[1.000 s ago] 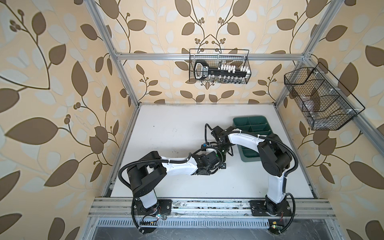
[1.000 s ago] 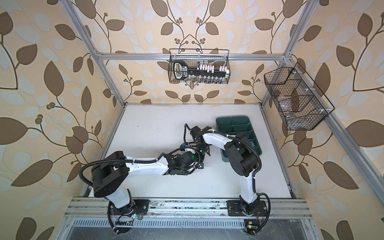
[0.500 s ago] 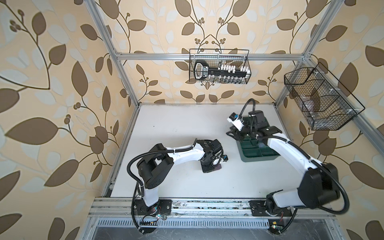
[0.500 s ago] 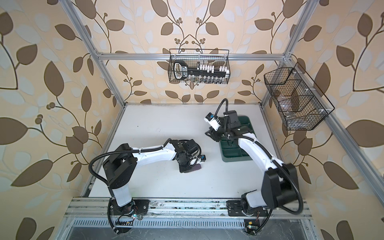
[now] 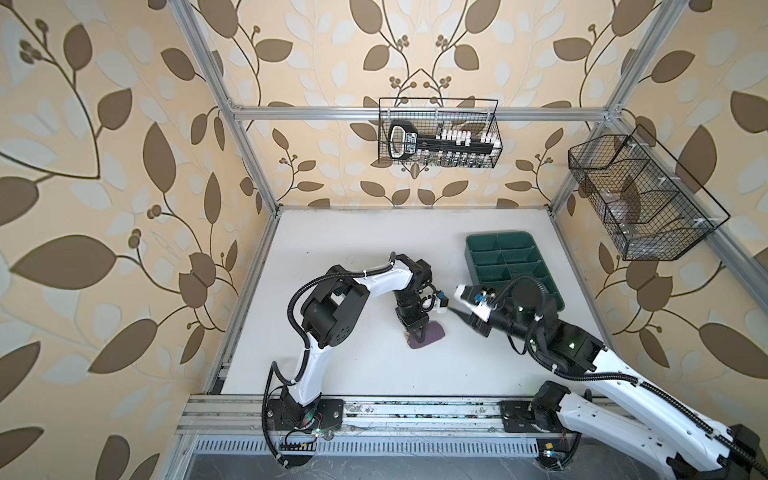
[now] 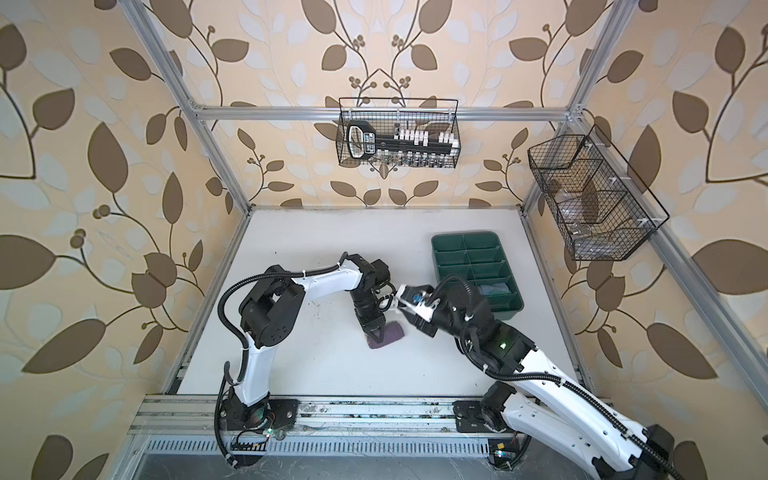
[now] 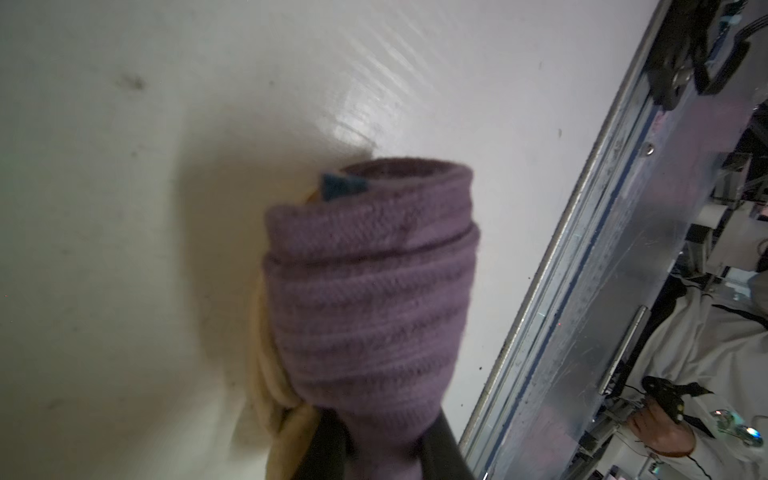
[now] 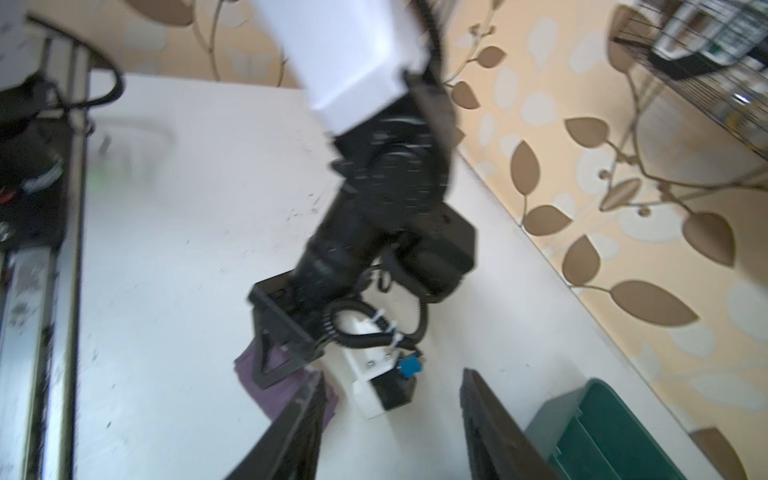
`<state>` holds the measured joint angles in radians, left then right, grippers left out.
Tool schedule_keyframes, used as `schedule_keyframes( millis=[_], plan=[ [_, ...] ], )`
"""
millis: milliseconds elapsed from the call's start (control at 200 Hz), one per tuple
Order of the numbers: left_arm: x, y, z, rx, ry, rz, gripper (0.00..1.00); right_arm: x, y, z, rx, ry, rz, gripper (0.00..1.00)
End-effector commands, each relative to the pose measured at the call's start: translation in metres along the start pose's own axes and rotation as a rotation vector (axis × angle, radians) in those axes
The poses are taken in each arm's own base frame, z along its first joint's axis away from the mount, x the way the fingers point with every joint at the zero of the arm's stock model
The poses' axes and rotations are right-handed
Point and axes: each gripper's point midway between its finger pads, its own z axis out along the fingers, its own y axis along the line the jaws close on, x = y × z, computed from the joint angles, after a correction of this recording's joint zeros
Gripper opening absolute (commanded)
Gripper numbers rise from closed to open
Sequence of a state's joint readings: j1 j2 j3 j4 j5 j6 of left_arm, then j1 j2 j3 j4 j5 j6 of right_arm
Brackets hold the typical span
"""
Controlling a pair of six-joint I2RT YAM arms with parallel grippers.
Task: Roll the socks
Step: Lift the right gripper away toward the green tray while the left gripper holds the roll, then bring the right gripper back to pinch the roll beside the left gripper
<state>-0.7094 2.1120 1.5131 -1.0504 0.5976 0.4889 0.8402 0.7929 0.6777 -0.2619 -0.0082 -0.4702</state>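
The white table (image 5: pixel 357 374) carries a green divided tray (image 5: pixel 476 243) on its right side. In a top view a grey-blue bundle (image 6: pixel 492 288), judged to be the second sock, is seen in a near right compartment. The purple sock (image 5: pixel 431 334) lies rolled on the table near the middle, left of the tray and apart from it. Its long axis runs roughly left to right in both top views, with the right end tilted slightly toward the back wall. The left gripper (image 5: pixel 417 331) is positioned above the roll and is clenched on its left end; in the left wrist view the fabric is pinched between the fingers (image 7: pixel 442 449). The right gripper (image 5: pixel 451 309) is moving well above the table, to the right of the roll, apart from it, with its fingers (image 8: pixel 305 419) spread and empty. The left arm is therefore the nearer. The right gripper's return to work on the roll is judged to be the coming step, and the roll may loosen if it is let go.
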Motion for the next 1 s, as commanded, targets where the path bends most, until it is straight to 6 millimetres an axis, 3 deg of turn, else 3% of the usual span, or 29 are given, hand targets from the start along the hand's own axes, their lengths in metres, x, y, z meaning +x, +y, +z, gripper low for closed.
schedule_keyframes(
  millis=[0, 130, 190, 285, 555, 680, 750, 830, 915, 995],
  plan=[
    [0.014, 0.029, 0.018, 0.001, 0.089, -0.038, 0.16, 0.063, 0.031, 0.014, 0.01, 0.272, -0.314, 0.54],
    [0.012, 0.036, 0.019, 0.02, 0.108, -0.067, 0.15, 0.08, 0.061, 0.039, -0.017, 0.307, -0.562, 0.57],
    [0.012, 0.037, 0.02, 0.02, 0.112, -0.075, 0.16, 0.084, 0.066, 0.052, -0.023, 0.312, -0.614, 0.58],
    [0.011, 0.038, 0.018, 0.019, 0.105, -0.078, 0.16, 0.084, 0.069, 0.073, -0.01, 0.304, -0.656, 0.58],
    [0.007, 0.041, 0.011, 0.004, 0.064, -0.083, 0.17, 0.123, 0.078, 0.121, -0.087, 0.371, -0.633, 0.57],
    [0.005, 0.038, 0.005, -0.012, 0.032, -0.054, 0.24, 0.143, 0.085, 0.129, -0.141, 0.424, -0.607, 0.42],
    [0.002, 0.034, -0.001, -0.025, 0.0, -0.024, 0.28, 0.147, 0.09, 0.129, -0.175, 0.439, -0.598, 0.22],
    [-0.003, 0.032, -0.01, -0.061, -0.048, 0.005, 0.33, 0.15, 0.097, 0.124, -0.218, 0.459, -0.596, 0.09],
    [-0.012, 0.035, -0.03, -0.153, -0.131, 0.032, 0.39, 0.154, 0.107, 0.115, -0.303, 0.505, -0.575, 0.06],
    [-0.023, 0.041, -0.062, -0.289, -0.254, 0.049, 0.4, 0.157, 0.118, 0.105, -0.394, 0.549, -0.524, 0.05]
  ],
)
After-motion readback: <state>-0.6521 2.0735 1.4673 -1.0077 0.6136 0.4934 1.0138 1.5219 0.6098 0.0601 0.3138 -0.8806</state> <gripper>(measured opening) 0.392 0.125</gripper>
